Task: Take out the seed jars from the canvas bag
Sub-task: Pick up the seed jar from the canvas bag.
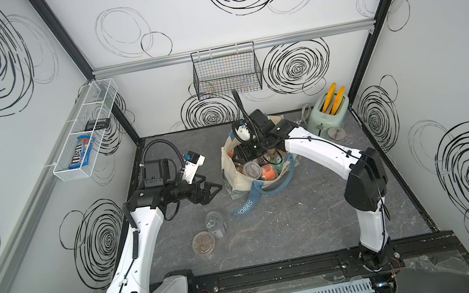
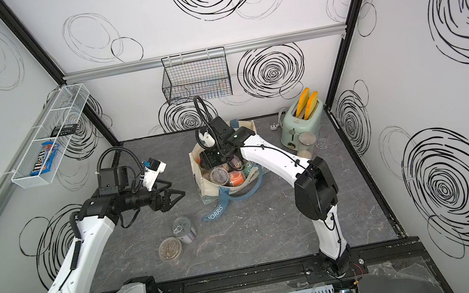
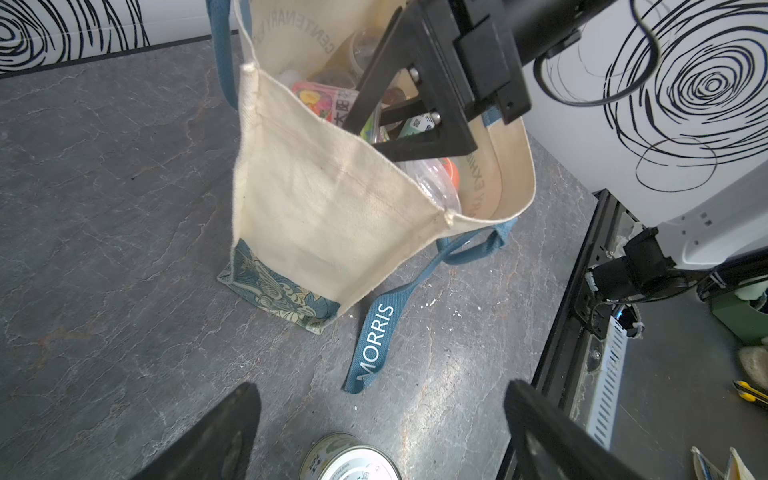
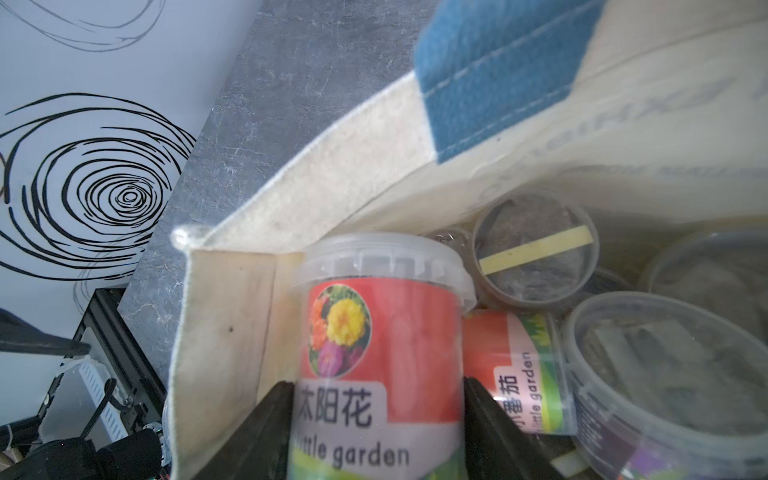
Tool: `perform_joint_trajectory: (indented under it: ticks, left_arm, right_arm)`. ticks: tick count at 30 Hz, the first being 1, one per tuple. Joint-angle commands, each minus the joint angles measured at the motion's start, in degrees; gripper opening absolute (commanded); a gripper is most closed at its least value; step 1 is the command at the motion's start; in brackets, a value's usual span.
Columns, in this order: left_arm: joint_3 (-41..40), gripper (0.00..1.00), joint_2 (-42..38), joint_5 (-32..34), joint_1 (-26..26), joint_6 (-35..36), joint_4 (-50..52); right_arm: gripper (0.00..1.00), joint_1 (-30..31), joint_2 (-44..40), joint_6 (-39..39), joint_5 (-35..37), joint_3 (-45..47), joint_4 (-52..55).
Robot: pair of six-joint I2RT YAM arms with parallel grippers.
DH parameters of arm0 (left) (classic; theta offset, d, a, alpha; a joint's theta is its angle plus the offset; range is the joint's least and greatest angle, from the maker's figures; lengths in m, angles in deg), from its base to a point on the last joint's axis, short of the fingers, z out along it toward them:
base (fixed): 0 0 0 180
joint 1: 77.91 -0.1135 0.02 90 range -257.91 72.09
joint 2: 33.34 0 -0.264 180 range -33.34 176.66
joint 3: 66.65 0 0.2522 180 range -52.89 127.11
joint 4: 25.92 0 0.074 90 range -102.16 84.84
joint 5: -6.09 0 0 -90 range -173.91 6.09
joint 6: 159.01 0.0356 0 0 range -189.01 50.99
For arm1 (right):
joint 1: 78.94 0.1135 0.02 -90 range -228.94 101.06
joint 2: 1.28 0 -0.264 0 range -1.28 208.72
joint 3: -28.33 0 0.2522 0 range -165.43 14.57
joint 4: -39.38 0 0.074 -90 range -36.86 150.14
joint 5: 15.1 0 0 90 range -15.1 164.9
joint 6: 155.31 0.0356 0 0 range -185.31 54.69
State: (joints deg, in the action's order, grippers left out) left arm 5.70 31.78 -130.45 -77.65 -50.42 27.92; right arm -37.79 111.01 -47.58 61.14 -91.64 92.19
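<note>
Your right gripper (image 4: 376,384) is down inside the open mouth of the bag (image 1: 233,175), and in the right wrist view its two black fingers (image 4: 274,432) lie against opposite sides of a red-label jar (image 4: 382,316) with a flower picture, pinching it. That jar stands upright in a corner of the bag, against the cream wall (image 4: 232,316). The other jars (image 4: 536,249) crowd around it, some on their sides and some showing clear lids. The bag stands on the grey table (image 1: 305,222) toward the back, its blue strap (image 1: 246,209) trailing forward on the surface. Your left gripper (image 1: 208,191) hangs above the table just beside the bag, jaws spread wide and empty, as the left wrist view (image 3: 382,386) shows. In both top views a loose jar (image 1: 203,242) sits on the table in front of the bag, just beside a tin can (image 1: 216,224).
</note>
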Motion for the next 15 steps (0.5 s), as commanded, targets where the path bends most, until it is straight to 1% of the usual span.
perform_joint_trajectory:
  ticks: [1,9,11,15]
  left_arm:
    - [0.41,0.96,-0.70,-2.17,-0.39,-0.56,-1.68]
    - [4.59,0.96,1.44,-3.03,1.23,-0.91,-0.70]
    - [4.95,0.96,1.71,-2.98,1.50,-0.55,-1.11]
    - [7.15,0.96,2.44,-3.33,2.07,-1.98,-1.19]
  right_arm:
    - [0.65,-0.19,-3.07,-0.25,1.58,0.39,-1.11]
    - [0.65,-2.09,-7.66,-0.73,4.33,4.49,-1.74]
    - [0.65,-2.62,-9.58,-0.72,4.51,6.41,-3.18]
    - [0.65,-3.26,-14.13,-0.87,5.44,11.16,-8.08]
